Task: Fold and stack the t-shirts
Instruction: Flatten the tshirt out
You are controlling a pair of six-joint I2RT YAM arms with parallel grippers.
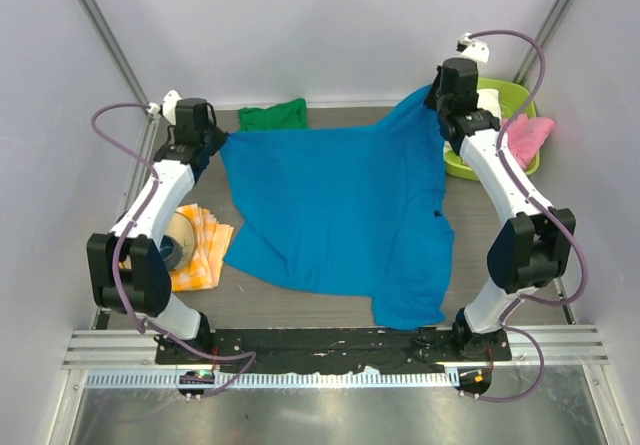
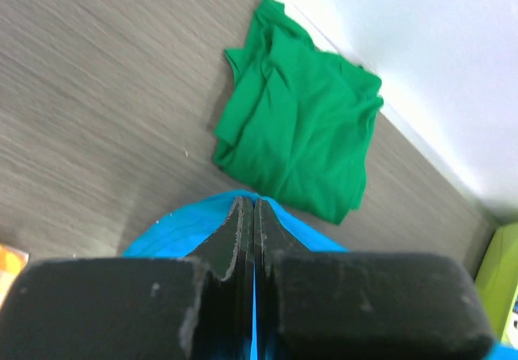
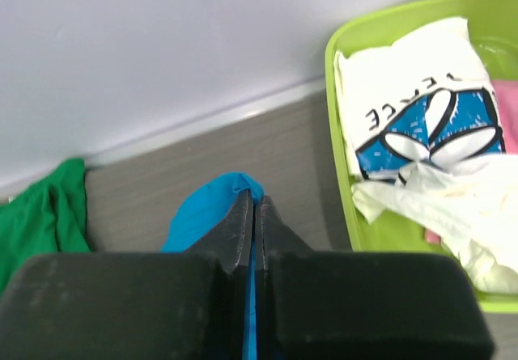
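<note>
Blue t-shirt (image 1: 340, 215): we see it spread over the middle of the desk (image 1: 290, 310), its far edge pulled taut between the two hands and its near hem lying toward the right.
Left hand (image 2: 247, 202): fingers pressed together, pinching the shirt's far left corner.
Right hand (image 3: 253, 198): fingers clamped tight on the far right corner, beside the tub.
Green t-shirt (image 1: 272, 116): folded into a small bundle at the far edge, left of centre, just beyond the blue one.
Lime tub (image 3: 388, 12): far right; we find a white printed t-shirt (image 3: 421, 117) and a pink t-shirt (image 1: 533, 135) in it.
Checked cloth (image 1: 205, 250): near left, just beside the blue shirt's left edge.
</note>
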